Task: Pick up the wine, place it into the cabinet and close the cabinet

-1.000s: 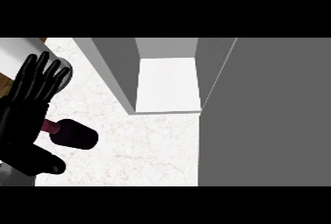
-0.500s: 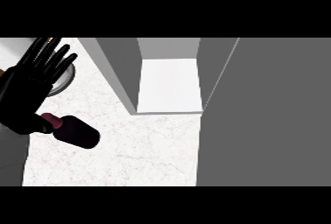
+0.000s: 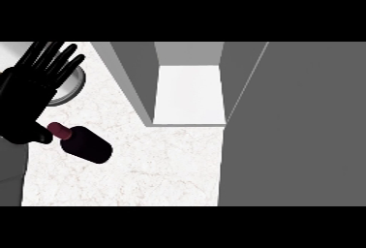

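Left hand (image 3: 28,97), straight-fingered and released, beside dark wine bottle (image 3: 87,144) on counter (image 3: 164,164)

I see the wine (image 3: 87,144) standing upright on the pale marbled counter (image 3: 157,169), at the left of my view. It is a dark, almost black bottle with a maroon cap. Its neck points up, its base down. The cabinet (image 3: 136,77) stands open, farther off and to the right of the bottle, apart from it, with grey side walls around a white inner floor. A broad grey panel (image 3: 300,126) adjoins its right wall; I cannot tell whether that is the door.
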`<state>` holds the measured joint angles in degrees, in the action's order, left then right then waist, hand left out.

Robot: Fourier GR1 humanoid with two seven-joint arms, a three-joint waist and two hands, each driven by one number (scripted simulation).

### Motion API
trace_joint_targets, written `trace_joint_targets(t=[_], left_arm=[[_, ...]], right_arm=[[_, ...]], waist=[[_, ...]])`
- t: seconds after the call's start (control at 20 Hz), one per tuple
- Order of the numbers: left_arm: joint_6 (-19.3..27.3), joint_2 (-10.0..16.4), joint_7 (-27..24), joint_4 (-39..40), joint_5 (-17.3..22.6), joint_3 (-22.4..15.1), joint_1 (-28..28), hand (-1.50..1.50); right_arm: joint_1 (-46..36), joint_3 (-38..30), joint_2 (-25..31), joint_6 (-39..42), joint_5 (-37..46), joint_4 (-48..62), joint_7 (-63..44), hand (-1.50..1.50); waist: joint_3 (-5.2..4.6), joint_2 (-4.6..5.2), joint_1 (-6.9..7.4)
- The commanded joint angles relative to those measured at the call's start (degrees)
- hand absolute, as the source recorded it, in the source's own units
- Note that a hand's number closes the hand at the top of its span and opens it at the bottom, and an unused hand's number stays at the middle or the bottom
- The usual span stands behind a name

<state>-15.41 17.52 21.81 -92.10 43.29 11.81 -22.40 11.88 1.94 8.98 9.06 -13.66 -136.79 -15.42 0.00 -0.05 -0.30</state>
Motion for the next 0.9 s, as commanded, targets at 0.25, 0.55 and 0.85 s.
trace_joint_targets(t=[0.25,0.55,0.85], left_arm=[[0.15,0.23,2.13,-4.19,1.08,0.88,3.14,-1.50],[1.27,-1.03,1.15,-2.15,-2.27,-0.81,1.69,-1.50],[1.05,1.19,2.76,-6.37,-2.68,1.86,7.10,-1.50]], right_arm=[[-0.03,2.07,-1.84,0.48,1.80,-3.66,-3.74,-1.50],[-0.96,-1.13,-0.51,1.15,-1.79,-5.53,-7.48,-1.50],[-2.29,1.67,-3.42,1.17,1.84,-1.97,-4.38,-1.50]], waist=[[0.01,-0.03,0.12],[0.02,-0.02,-0.02],[0.02,-0.04,0.25]])
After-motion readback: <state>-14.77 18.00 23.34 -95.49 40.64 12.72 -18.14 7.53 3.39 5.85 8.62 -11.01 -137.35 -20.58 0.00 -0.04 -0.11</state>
